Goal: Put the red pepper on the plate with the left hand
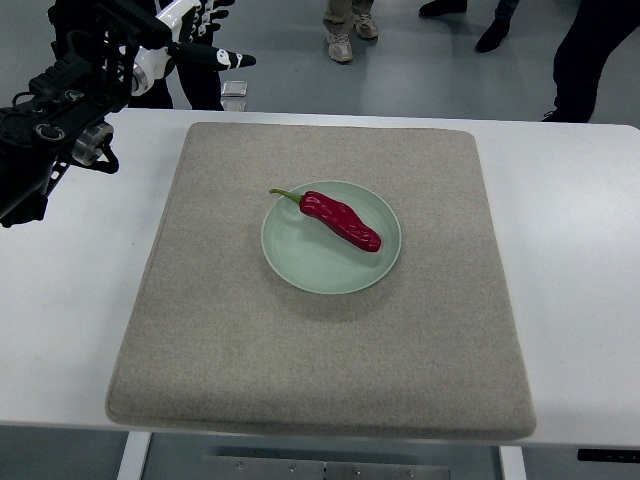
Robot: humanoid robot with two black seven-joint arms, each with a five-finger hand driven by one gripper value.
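A long red pepper [341, 220] with a green stem lies across the pale green plate [310, 265] in the middle of the mat. My left hand [205, 35] is raised at the top left, well away from the plate, its black-tipped fingers spread and holding nothing. The left arm's black and white links run down the left edge. No right arm shows.
A grey felt mat [200, 340] covers most of the white table [570, 300]. Beyond the far edge, several people's legs and shoes [340, 45] stand on the floor.
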